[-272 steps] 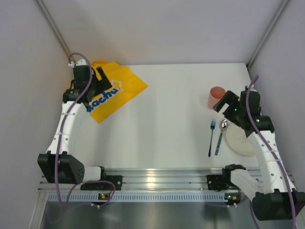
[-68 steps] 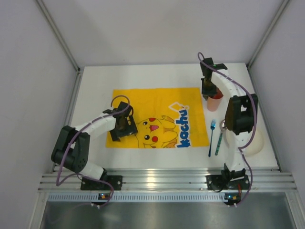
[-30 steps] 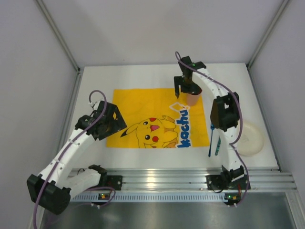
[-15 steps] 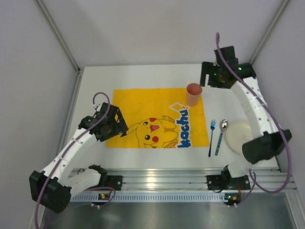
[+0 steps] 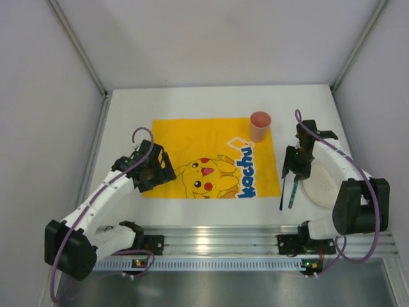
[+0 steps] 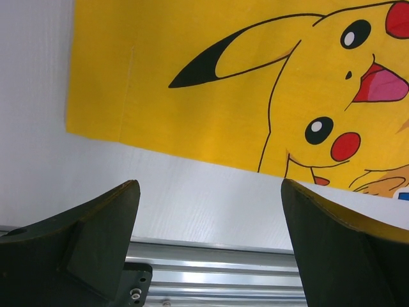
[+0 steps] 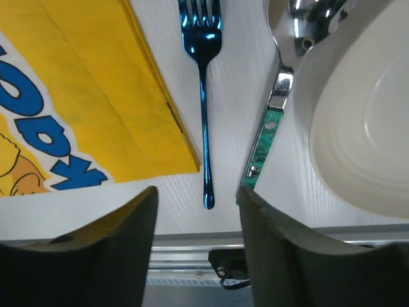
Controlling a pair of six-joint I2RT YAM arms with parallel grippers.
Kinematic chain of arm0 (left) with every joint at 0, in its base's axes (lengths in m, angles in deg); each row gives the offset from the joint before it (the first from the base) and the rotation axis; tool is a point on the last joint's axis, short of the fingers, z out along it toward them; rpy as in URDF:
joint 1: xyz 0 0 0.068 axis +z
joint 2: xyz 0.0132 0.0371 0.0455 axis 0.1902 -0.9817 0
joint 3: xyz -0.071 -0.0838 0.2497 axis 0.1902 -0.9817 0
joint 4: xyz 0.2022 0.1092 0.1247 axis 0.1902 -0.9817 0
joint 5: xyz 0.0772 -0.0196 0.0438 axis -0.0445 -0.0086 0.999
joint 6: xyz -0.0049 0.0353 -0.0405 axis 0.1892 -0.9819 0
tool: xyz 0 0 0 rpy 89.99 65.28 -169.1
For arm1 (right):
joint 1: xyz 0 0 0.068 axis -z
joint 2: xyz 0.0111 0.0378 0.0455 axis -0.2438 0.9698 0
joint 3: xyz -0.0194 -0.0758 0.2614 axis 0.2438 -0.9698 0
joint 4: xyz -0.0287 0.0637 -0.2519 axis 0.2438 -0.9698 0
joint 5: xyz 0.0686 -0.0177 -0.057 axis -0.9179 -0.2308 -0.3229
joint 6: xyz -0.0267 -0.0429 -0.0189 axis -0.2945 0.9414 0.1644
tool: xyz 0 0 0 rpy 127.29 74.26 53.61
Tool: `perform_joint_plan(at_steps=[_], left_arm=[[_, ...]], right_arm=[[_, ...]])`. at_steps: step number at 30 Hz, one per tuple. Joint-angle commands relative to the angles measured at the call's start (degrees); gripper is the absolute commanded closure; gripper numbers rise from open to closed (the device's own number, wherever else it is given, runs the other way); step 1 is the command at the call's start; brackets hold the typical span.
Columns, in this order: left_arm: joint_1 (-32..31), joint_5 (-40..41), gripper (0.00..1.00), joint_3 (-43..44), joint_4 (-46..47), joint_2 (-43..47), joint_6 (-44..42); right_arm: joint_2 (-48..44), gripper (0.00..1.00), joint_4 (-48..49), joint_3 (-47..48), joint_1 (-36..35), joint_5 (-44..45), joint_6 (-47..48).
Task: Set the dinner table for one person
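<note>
The dinner table (image 5: 192, 102) is a white top carrying a spread yellow Pikachu mat (image 5: 211, 157). A pink cup (image 5: 260, 126) stands upright on the mat's far right corner. Right of the mat lie a blue fork (image 5: 282, 188), a green-handled spoon (image 5: 293, 190) and a white plate (image 5: 326, 182). My right gripper (image 5: 293, 169) hovers over the fork and spoon. In the right wrist view its jaws (image 7: 198, 195) are partly open and hold nothing, with the end of the fork (image 7: 203, 96) between them and the spoon (image 7: 268, 137) beside the right finger. My left gripper (image 5: 153, 171) hangs wide open (image 6: 208, 192) over the mat's near left corner (image 6: 223, 83).
A ribbed aluminium rail (image 5: 211, 240) runs along the table's near edge, with both arm bases on it. White walls close in the left, back and right sides. The plate (image 7: 364, 128) sits close to the spoon's bowl.
My right arm has swung from the back right corner down over the fork and spoon, and its jaws have narrowed. The cup stands alone on the mat. The left gripper has come down from the back left to over the mat's near left corner.
</note>
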Motion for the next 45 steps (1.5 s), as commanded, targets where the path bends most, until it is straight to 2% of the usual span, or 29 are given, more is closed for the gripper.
perform_joint_plan(at_steps=[1, 3, 4, 20, 22, 24, 25, 26, 29, 32, 34, 38, 39, 42, 45], left_arm=[[0.1, -0.3, 0.03, -1.6, 1.1, 3.9, 0.2], [0.1, -0.3, 0.03, -2.3, 0.9, 5.1, 1.0], [0.1, -0.4, 0.03, -2.9, 0.6, 6.1, 1.2], [0.1, 1.3, 0.02, -1.6, -1.8, 6.9, 2.0], [0.2, 1.5, 0.02, -1.5, -2.0, 6.8, 2.0], [0.1, 1.6, 0.03, -1.4, -2.4, 6.8, 2.0], [0.1, 1.7, 0.02, -1.4, -2.3, 6.9, 2.0], [0.1, 1.5, 0.02, -1.5, -2.2, 6.9, 2.0], [0.1, 0.5, 0.02, -1.5, -0.8, 6.4, 1.4], [-0.2, -5.3, 0.01, 0.0, 4.4, 4.8, -1.2], [-0.6, -10.1, 0.02, 3.0, 8.0, 3.2, -2.4], [-3.0, -18.3, 0.05, 10.7, 15.5, -5.8, -5.9], [-5.9, -19.1, 0.06, 15.1, 17.4, -7.5, -6.5], [-12.7, -19.8, 0.06, 25.3, 20.7, -13.6, -7.9], [-17.6, -22.8, 0.1, 35.0, 24.5, -19.9, -7.4]], right_arm=[[1.2, 0.55, 4.9, 0.8, -0.3, -0.5, -0.9], [2.8, 0.72, 5.4, 0.8, -0.3, 0.1, -1.0], [4.4, 0.74, 5.6, 0.9, -0.3, 0.4, -0.9], [17.0, 0.8, 10.1, 4.6, -0.3, 3.4, -1.9], [19.1, 0.81, 10.6, 4.3, -0.5, 3.4, -2.1], [20.2, 0.87, 11.3, 3.5, -0.6, 3.4, -2.2], [20.3, 0.91, 11.5, 3.3, -0.7, 3.4, -2.2], [20.2, 1.0, 11.8, 3.0, -0.7, 5.4, -2.1], [18.9, 1.0, 10.1, 3.9, -0.8, 6.1, -1.8], [13.0, 1.0, 3.8, 10.3, -2.6, 8.7, -1.7], [8.8, 1.0, -0.8, 17.7, -4.2, 9.9, -2.0], [7.0, 1.0, -9.3, 32.5, -6.0, 8.5, -2.6], [6.9, 1.0, -11.1, 37.5, -6.6, 8.3, -3.2], [6.2, 1.0, -16.0, 44.8, -8.1, 7.1, -4.2], [4.0, 1.0, -17.3, 47.0, -8.9, 1.7, -4.8]])
